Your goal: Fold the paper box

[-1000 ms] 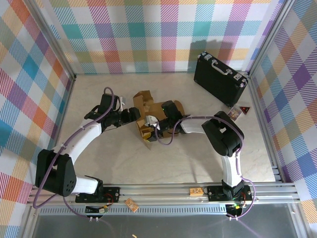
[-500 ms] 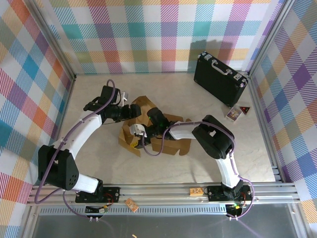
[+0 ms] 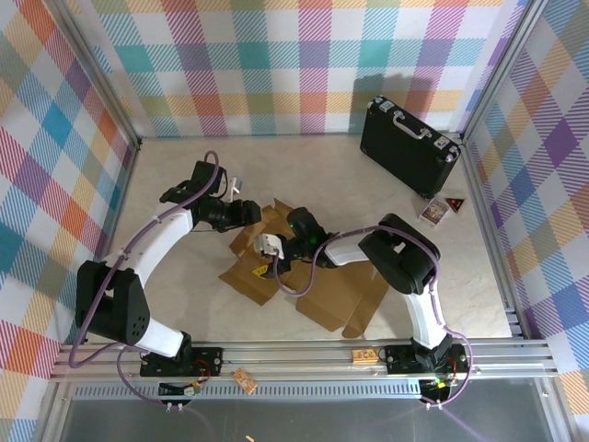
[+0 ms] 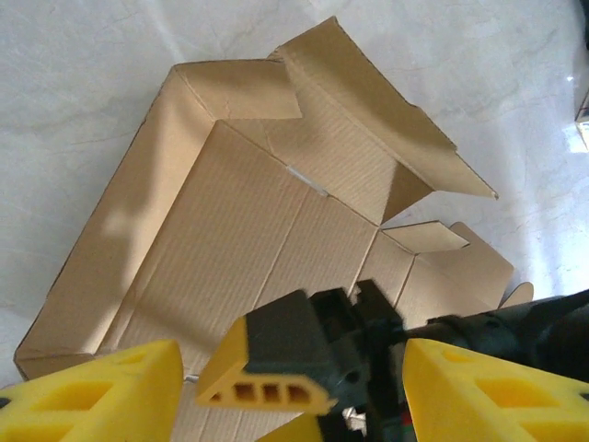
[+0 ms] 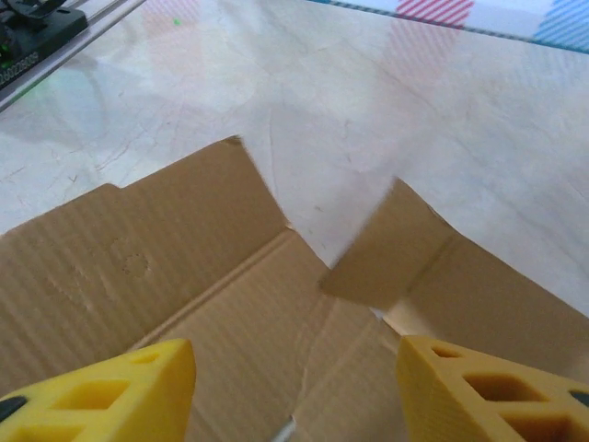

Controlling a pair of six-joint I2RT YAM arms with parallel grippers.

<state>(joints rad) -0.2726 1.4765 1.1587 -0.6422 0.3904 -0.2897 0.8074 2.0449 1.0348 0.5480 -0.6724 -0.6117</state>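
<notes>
The box (image 3: 336, 295) has fallen open and lies flatter, spreading toward 5 o'clock. The left fingers (image 4: 101, 391) and right fingers (image 5: 110, 387) are spread, holding nothing, so folding probably restarts.

The light is bright and even and comes from above. Ahead of the left pincer (image 4: 290, 373), the paper box (image 4: 276, 212) has dark shadow patches, and the table (image 4: 92, 55) past it shines white. Its yellow fingers (image 4: 101, 391) look soft and fuzzy. Ahead of the right pincer (image 5: 294, 387), one flap (image 5: 386, 249) is smeared with blur. A green glow (image 5: 175, 20) sits far off to the left.
</notes>
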